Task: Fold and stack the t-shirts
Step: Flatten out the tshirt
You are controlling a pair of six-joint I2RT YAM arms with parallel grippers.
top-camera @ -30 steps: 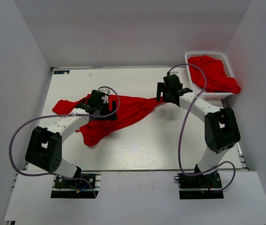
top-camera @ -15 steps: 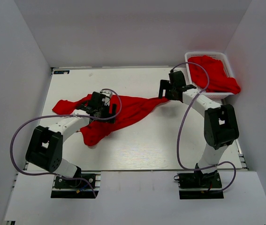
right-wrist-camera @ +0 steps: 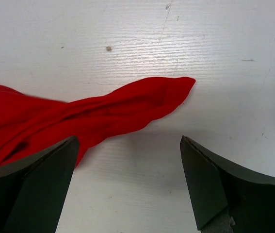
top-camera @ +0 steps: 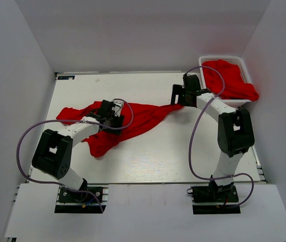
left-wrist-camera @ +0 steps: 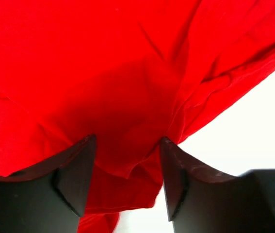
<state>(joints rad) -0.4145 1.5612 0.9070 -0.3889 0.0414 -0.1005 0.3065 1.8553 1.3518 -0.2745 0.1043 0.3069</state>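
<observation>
Red cloth lies in a loose, creased band across the middle of the counter [top-camera: 153, 161]: one t-shirt [top-camera: 143, 118], unfolded, running from a bunched end at the left to a thin tapering tip at the right. A further red heap [top-camera: 229, 79] fills the white basket [top-camera: 206, 61] at the far right corner, partly draped over its rim; whether that is one shirt or several I cannot tell.

The left fingers [left-wrist-camera: 72, 184] are spread apart low over the body of the t-shirt, with wrinkled fabric showing in the gap and nothing pinched. The right fingers [right-wrist-camera: 35, 189] are parted wide over bare counter, and the pointed tip of the t-shirt lies just ahead of them, not touching either one.

No fold shows and no stack has been started, so I judge this to be the spreading-out step, with both arms lining up for a grip at opposite parts of the same shirt. The next move would call for the right fingers to reach forward until the tip sits between them and then close on it. The left fingers would need to press down and pinch a single layer rather than a wad; both arms could then draw apart to pull the cloth flat before any fold.
</observation>
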